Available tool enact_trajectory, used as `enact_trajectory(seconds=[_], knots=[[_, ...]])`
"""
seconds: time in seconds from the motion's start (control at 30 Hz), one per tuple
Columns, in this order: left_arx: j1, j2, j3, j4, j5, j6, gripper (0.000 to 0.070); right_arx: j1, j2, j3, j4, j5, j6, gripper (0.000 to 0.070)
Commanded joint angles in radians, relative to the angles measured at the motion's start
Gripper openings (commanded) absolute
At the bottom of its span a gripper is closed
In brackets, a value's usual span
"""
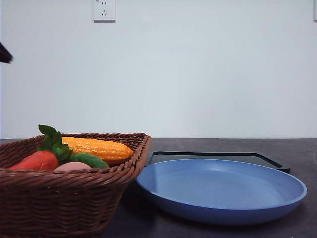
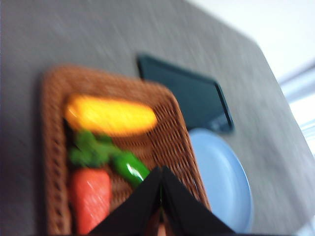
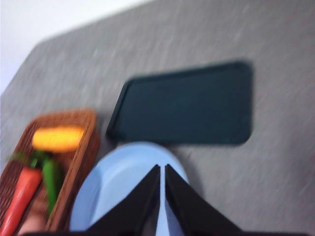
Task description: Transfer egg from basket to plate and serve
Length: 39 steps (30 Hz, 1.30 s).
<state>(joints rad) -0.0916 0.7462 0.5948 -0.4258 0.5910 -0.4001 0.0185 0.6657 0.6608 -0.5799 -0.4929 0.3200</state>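
Egg lies in basket beside empty plate, awaiting transfer; left gripper and right gripper both pressed together, holding nothing

Dark grey table — wicker basket, blue plate (beside it), black tray behind

Plain white wall, wall socket, dark grey tabletop

Brown woven basket; pinkish egg; blue plate; black tray.
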Motion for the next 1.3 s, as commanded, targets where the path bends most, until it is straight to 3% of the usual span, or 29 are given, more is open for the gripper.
enact_trajectory(seconds=[0.0, 0.1, 0.27, 0.33, 0.47, 0.57, 0.77, 1.27], knots=[[-0.025, 0.038, 0.035, -0.04, 0.012, 0.069, 0.0, -0.001, 0.044, 0.023, -0.03, -0.017, -0.054, 0.0], [-0.082, 0.091, 0.061, -0.098, 0.012, 0.103, 0.0, -0.001, 0.124, 0.029, -0.074, -0.015, -0.088, 0.0], [-0.148, 0.129, 0.065, -0.089, 0.012, 0.104, 0.0024, 0.001, 0.247, 0.029, -0.127, -0.015, -0.131, 0.0], [-0.162, 0.134, 0.065, -0.074, 0.012, 0.104, 0.0087, 0.01, 0.294, 0.028, -0.132, -0.015, -0.142, 0.0028], [-0.178, 0.137, 0.065, -0.036, 0.012, 0.092, 0.0258, 0.05, 0.396, 0.025, -0.127, -0.008, -0.145, 0.0176], [-0.178, 0.137, 0.065, -0.02, 0.012, 0.088, 0.0314, 0.086, 0.472, 0.025, -0.109, -0.003, -0.146, 0.0221], [-0.178, 0.137, 0.065, -0.023, 0.012, 0.077, 0.0314, 0.15, 0.592, 0.025, -0.01, 0.056, -0.136, 0.0221], [-0.178, 0.137, 0.065, -0.023, 0.011, 0.074, 0.0313, 0.223, 0.793, 0.025, 0.145, 0.047, -0.095, 0.0198]])
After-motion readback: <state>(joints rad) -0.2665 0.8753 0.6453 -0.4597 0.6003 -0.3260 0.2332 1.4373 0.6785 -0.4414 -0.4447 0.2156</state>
